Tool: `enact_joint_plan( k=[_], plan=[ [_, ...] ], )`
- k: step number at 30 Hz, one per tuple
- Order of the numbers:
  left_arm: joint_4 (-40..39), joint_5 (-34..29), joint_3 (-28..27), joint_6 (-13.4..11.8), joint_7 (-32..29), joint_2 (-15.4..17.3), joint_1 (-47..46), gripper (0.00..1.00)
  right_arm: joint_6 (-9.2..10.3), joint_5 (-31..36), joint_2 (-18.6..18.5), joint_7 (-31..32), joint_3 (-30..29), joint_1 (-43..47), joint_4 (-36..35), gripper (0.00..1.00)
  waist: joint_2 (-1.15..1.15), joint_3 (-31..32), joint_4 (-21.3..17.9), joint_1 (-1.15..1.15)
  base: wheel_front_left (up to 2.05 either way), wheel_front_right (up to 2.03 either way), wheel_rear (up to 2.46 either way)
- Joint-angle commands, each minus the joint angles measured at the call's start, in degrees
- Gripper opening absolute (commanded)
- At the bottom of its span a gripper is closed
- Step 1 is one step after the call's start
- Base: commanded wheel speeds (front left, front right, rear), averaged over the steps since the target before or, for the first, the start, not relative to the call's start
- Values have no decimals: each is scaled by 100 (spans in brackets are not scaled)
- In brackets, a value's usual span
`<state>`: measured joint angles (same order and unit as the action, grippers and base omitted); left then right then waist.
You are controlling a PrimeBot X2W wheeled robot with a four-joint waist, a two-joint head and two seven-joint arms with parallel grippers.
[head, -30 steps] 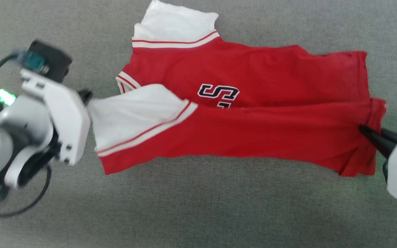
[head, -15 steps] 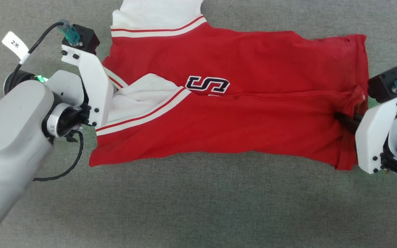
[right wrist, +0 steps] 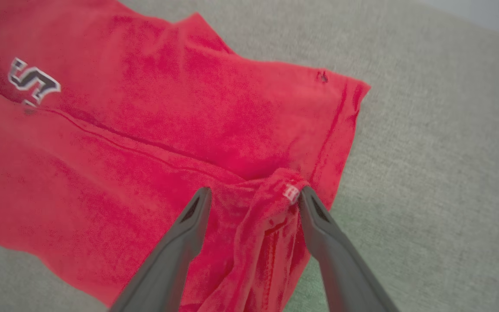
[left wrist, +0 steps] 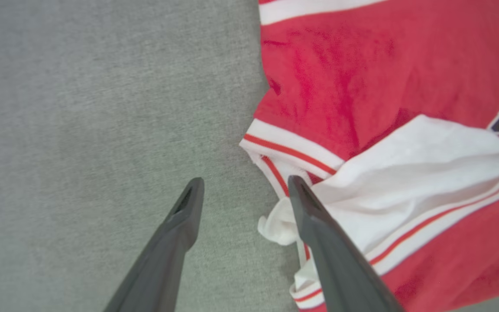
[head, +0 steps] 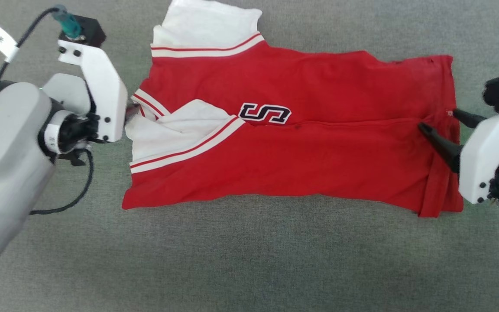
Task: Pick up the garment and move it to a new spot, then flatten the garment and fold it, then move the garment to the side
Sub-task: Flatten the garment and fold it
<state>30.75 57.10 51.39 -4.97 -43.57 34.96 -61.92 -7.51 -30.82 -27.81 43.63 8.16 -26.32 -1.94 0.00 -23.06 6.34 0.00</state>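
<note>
Head view shows us the folded garment (head: 319,164), left gripper (left wrist: 245,182) at its sleeve, right gripper (head: 439,119) at its hem, fingers (right wrist: 173,251) spread and clamping nothing, so the fold settles, we judge.

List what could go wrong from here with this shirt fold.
1. The right pincer stands open astride a bunched ridge at the hem of the shirt. If it draws back, a finger may snag the ridge and drag the fold open.
2. The left pincer is open, with one finger across the edge of the crumpled white sleeve. It may catch the cuff when it leaves.
3. The sleeve and hem lie wrinkled, so a further fold may come out uneven.
</note>
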Motion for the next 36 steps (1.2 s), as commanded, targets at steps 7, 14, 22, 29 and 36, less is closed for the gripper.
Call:
enact_joint_plan(
  k=[7, 14, 22, 29, 36],
  plan=[
    [-1238, 239, -153, -575, -311, 562, 466, 100, 3, 396, 471, -510, -770, 599, -772, 100, 0, 189, 28, 0, 0, 0, 0],
    [-2929, 674, -215, -1484, -744, 1065, 1377, 100, 3, 776, 1135, -961, -1452, 1224, -1509, 100, 0, 168, -50, 0, 0, 0, 0],
    [-3394, 722, -196, -2094, -754, 1372, 1938, 100, 2, 844, 1534, -866, -1633, 1565, -1942, 100, 0, -32, -346, 0, 0, 0, 0],
    [-2700, 809, -184, -2110, -489, 1058, 2169, 100, 3, 716, 1630, -387, -1489, 1823, -1781, 100, 0, -207, -532, 0, 0, 0, 0],
    [-2152, 869, 15, -1797, -478, 669, 2234, 0, 3, 655, 1699, 225, -1396, 1813, -1460, 100, 0, -310, -477, 0, 0, 0, 0]
  ],
)
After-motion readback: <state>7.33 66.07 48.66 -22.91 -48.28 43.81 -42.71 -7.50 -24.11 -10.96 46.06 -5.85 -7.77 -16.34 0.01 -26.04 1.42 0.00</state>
